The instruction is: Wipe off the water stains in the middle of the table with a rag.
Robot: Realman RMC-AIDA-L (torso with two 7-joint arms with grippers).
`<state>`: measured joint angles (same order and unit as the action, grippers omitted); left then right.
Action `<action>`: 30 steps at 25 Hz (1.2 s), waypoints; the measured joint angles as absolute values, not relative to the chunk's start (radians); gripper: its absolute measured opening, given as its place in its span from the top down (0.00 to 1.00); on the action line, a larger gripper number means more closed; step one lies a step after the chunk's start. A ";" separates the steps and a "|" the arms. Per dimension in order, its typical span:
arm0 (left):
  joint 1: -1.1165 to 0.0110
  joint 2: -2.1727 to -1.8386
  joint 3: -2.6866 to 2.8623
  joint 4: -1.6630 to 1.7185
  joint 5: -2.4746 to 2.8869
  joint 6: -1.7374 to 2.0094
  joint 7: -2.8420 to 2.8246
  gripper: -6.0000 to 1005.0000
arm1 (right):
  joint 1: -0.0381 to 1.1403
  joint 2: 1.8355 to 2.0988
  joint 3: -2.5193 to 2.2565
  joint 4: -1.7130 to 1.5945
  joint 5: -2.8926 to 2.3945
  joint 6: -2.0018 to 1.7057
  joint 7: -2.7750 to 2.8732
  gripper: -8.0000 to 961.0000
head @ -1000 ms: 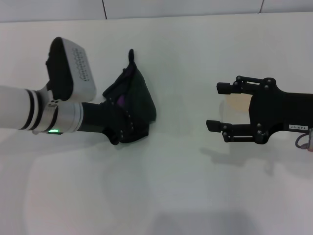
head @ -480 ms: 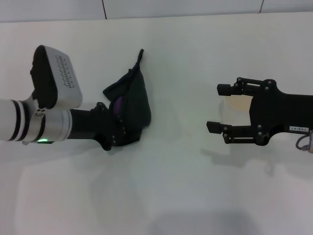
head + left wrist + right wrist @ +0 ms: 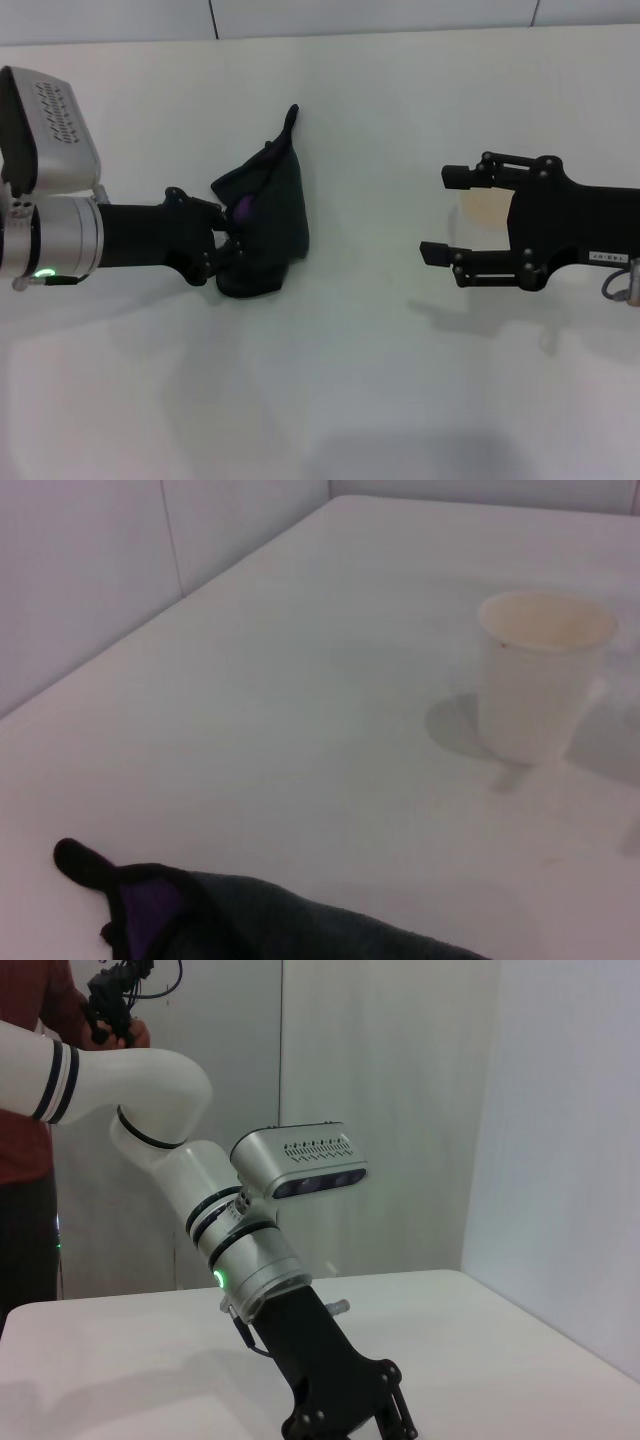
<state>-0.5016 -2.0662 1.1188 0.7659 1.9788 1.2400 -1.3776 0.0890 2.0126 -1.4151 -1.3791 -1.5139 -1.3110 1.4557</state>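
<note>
Rag (image 3: 265, 225) lies bunched on the white table (image 3: 330, 380), left of centre, purple patch up, thin tail pointing away from robot. Left gripper (image 3: 222, 262) starting to open at rag's near-left edge. Right gripper (image 3: 446, 214) parked well to the right, jaws spread, a translucent whitish cup (image 3: 538, 675) standing upright below them; nothing visible inside cup. Stain not visible.

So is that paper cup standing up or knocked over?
Upright. In the left wrist view the cup stands on the table, its open mouth facing up.
</note>
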 joint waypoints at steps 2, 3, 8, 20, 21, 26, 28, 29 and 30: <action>-0.501 -2.066 1.117 0.767 1.979 1.239 -1.387 0.85 | 0.089 2.013 -1.415 -1.379 -1.514 -1.311 1.456 0.17; -0.501 -2.067 1.117 0.767 1.979 1.238 -1.395 0.82 | 0.089 2.013 -1.414 -1.379 -1.514 -1.311 1.456 0.17; -0.502 -2.066 1.116 0.775 1.979 1.239 -1.427 0.67 | 0.089 2.013 -1.414 -1.379 -1.514 -1.310 1.456 0.17; -0.471 -2.053 0.916 0.871 1.956 1.465 -1.429 0.18 | 0.087 2.013 -1.409 -1.379 -1.514 -1.311 1.460 0.17; -0.471 -2.045 0.888 0.870 1.950 1.502 -1.422 0.16 | 0.087 2.013 -1.407 -1.379 -1.514 -1.312 1.462 0.17; -0.469 -2.009 0.822 0.868 1.932 1.687 -1.400 0.12 | 0.083 2.013 -1.398 -1.379 -1.514 -1.320 1.464 0.17; -0.472 -1.996 0.823 0.869 1.938 1.744 -1.408 0.12 | 0.084 2.012 -1.393 -1.379 -1.516 -1.328 1.466 0.17; -0.474 -1.988 0.824 0.871 1.942 1.777 -1.414 0.12 | 0.084 2.011 -1.390 -1.379 -1.516 -1.331 1.466 0.17; -0.475 -1.982 0.825 0.873 1.944 1.799 -1.418 0.12 | 0.084 2.010 -1.385 -1.379 -1.518 -1.337 1.467 0.17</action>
